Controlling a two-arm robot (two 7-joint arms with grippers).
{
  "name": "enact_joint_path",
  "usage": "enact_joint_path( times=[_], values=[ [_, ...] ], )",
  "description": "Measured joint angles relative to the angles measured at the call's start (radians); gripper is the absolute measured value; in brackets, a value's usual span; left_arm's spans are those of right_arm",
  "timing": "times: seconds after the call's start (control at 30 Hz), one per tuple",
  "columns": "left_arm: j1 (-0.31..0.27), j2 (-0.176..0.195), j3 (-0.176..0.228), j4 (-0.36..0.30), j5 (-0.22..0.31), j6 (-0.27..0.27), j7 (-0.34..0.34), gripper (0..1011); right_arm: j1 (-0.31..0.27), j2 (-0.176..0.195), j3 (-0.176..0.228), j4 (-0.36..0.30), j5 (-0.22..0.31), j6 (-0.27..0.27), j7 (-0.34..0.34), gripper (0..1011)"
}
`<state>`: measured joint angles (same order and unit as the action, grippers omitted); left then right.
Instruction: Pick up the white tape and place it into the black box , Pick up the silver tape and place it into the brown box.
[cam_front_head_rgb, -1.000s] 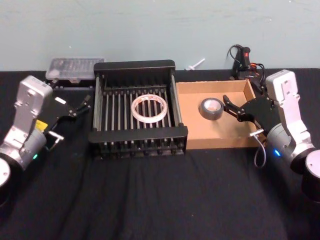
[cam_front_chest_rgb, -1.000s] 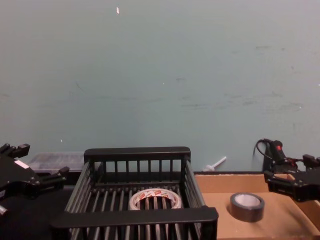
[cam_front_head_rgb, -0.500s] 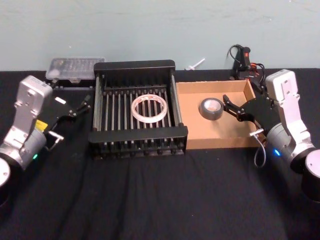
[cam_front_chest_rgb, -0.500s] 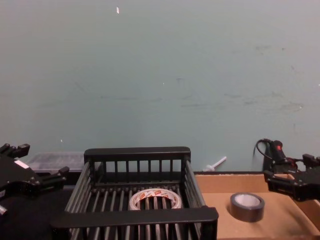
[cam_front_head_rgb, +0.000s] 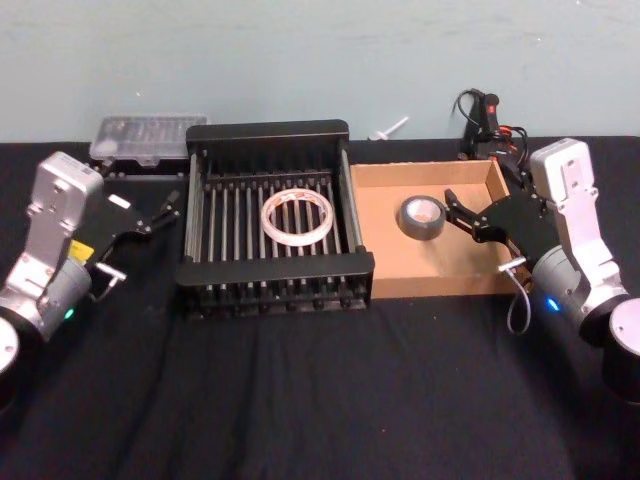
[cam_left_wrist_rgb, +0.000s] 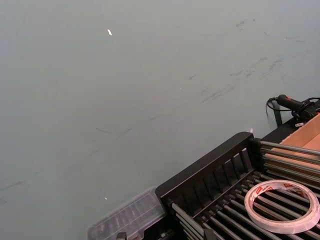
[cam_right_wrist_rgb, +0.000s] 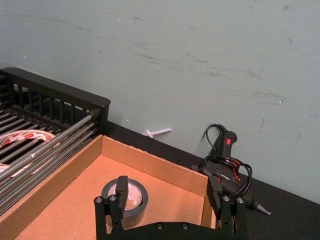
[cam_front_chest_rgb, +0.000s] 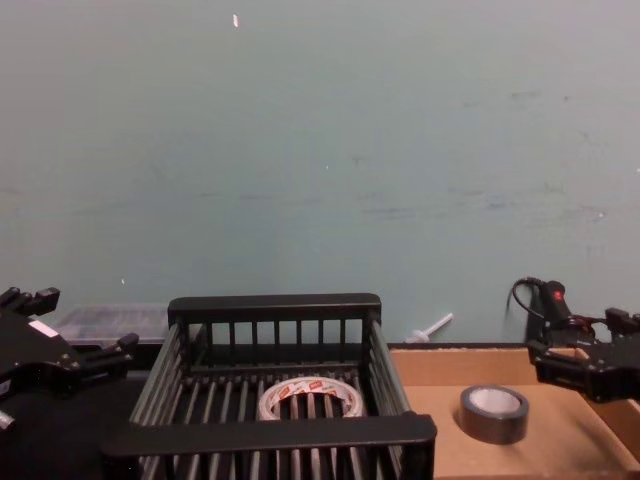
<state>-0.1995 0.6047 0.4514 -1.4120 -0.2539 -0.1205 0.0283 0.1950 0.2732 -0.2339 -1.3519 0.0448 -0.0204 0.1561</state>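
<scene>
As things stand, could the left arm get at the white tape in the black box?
Probably yes. The white tape lies flat in the open-topped black box with nothing over it. The left pincer is open beside the box's left wall, so it would need to go over the rim.

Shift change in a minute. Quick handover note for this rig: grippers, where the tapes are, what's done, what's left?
Left gripper: open, empty, beside the black box's left side.
Right gripper: open, empty, over the brown box's right part, just right of the silver tape, not touching it.
White tape: lying flat on the black box's slatted floor.
Silver tape: lying flat on the brown box's floor.
Done: both tapes are in their boxes.
Left: no placing; just pull both arms clear.
</scene>
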Motion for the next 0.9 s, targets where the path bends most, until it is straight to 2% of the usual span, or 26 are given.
enact_joint_path(
  times=[0.9],
  values=[
    [0.000, 0.000, 0.000, 0.000, 0.000, 0.000, 0.000, 1001, 0.000, 0.000, 0.000, 0.000, 0.000, 0.000, 0.000, 1003]
  ],
)
